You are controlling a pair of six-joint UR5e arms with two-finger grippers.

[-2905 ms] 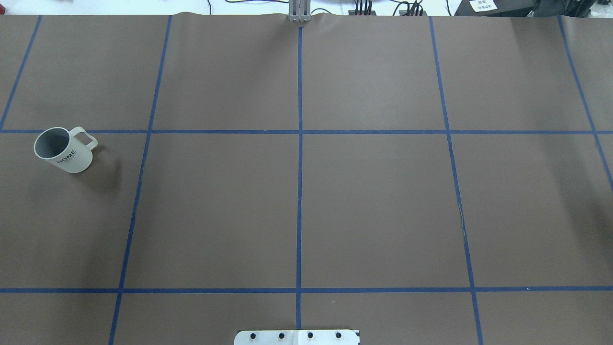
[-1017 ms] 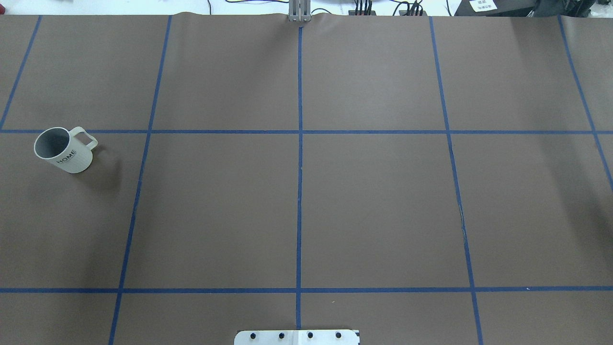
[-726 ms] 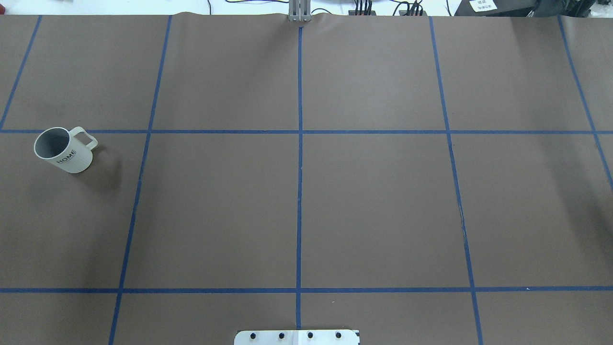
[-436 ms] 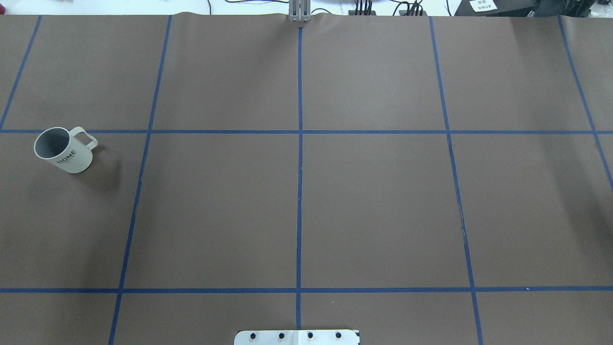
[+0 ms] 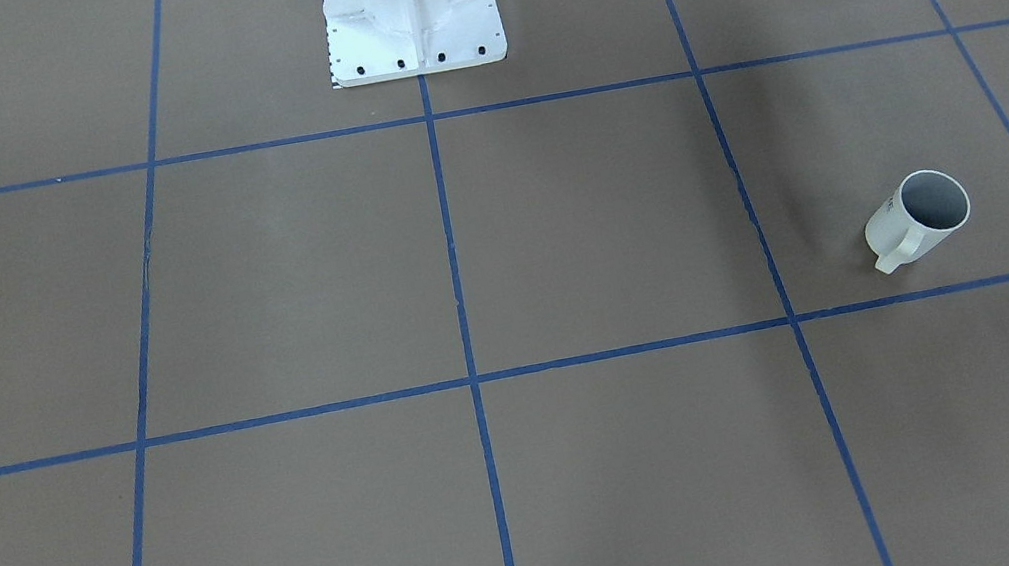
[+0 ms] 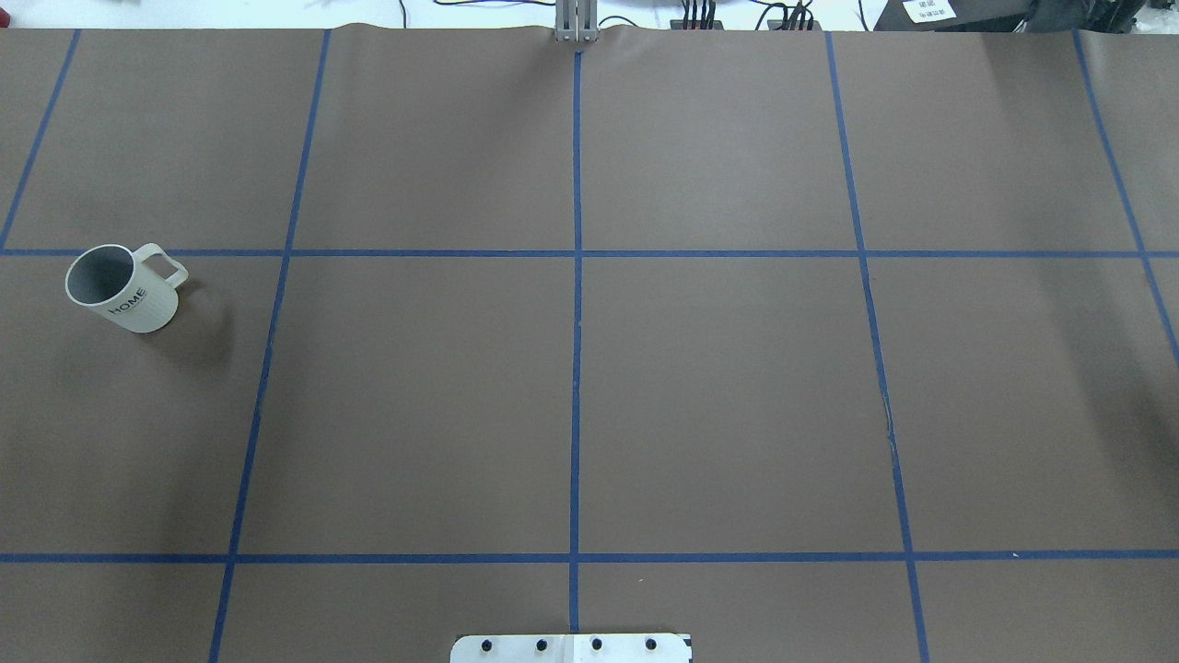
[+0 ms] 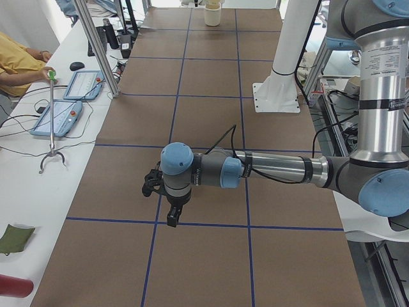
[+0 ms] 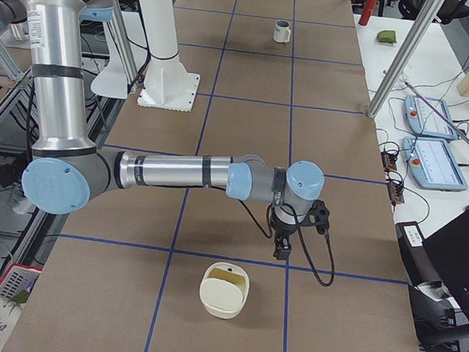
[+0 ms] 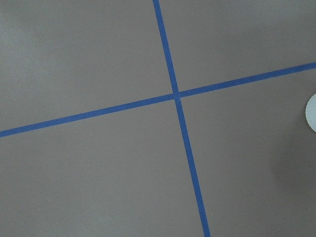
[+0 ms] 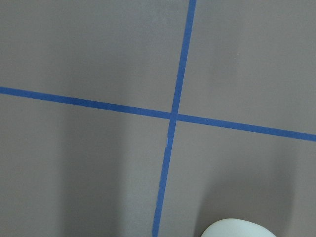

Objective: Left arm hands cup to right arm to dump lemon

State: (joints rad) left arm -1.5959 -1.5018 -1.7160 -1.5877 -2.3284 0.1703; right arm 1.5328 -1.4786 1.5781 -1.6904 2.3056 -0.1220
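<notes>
Left arm (image 7: 275,169) extended level above the surface, left gripper (image 7: 171,217) pointing down; right arm (image 8: 178,172) likewise extended, right gripper (image 8: 282,248) pointing down; both grippers are open.

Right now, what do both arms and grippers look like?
The left arm has silver tubes, grey joints, pale blue round caps and a black cable at the wrist; the left gripper is small and black. The right arm is the same silver, grey and pale blue; the right gripper is black, with a thin black cable looping beside it. No markings are readable.
</notes>
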